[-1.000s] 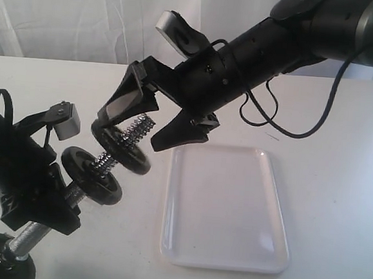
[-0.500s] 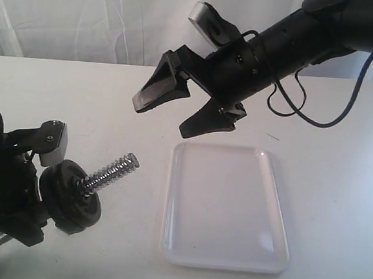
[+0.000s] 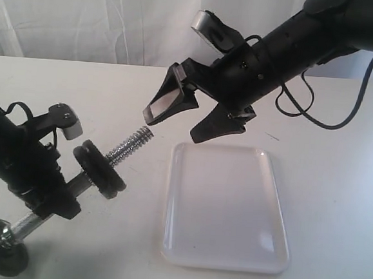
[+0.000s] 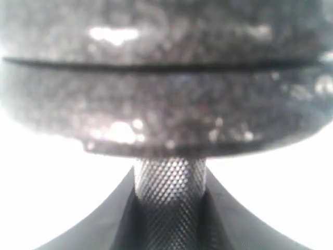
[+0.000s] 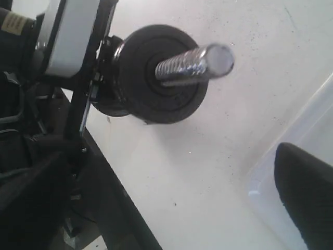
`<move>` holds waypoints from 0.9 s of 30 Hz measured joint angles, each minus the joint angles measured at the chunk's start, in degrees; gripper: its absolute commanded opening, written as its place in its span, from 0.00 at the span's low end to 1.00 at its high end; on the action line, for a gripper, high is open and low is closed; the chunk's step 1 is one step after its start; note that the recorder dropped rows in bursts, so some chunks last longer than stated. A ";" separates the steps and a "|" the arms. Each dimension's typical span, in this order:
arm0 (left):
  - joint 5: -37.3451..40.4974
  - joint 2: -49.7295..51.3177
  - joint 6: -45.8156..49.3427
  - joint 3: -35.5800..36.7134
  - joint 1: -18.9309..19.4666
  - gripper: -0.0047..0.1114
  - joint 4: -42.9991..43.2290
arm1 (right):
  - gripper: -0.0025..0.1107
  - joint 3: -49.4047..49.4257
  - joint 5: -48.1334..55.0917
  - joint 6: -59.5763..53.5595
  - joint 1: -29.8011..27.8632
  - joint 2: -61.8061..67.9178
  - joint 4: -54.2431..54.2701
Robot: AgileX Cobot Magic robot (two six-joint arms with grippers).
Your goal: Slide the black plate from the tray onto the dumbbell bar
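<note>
My left gripper (image 3: 53,193) is shut on the knurled middle of the dumbbell bar (image 3: 129,145) and holds it tilted, with the threaded end up and free. The black plate (image 3: 103,168) is threaded on the bar, pressed against a second black disc. In the left wrist view both discs (image 4: 166,78) fill the frame above the bar (image 4: 169,182). My right gripper (image 3: 174,125) hangs open and empty just beyond the bar's tip. The right wrist view faces the plate (image 5: 161,99) and the bar's end (image 5: 218,58). The white tray (image 3: 169,196) lies empty.
Another black disc with a silver nut (image 3: 0,254) sits at the bar's low end near the table's front edge. A black cable (image 3: 317,117) loops from the right arm over the table behind the tray. White curtains hang at the back.
My right gripper has drawn back to the right. The plate has slid down the bar against the inner disc. The left arm has lowered the bar a little.
</note>
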 measured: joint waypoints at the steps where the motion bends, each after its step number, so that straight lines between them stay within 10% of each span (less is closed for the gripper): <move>1: -0.78 0.52 -0.86 0.00 0.00 0.04 -1.30 | 0.78 0.00 0.00 -0.31 0.00 -0.26 -0.39; 12: -7.64 5.53 -2.79 0.08 0.00 0.04 -18.74 | 0.08 -1.20 0.02 0.04 -0.03 -6.94 -11.20; 27: -12.30 7.08 -8.16 0.23 -0.28 0.04 -30.78 | 0.05 -1.20 0.02 4.61 -0.03 -12.47 -12.60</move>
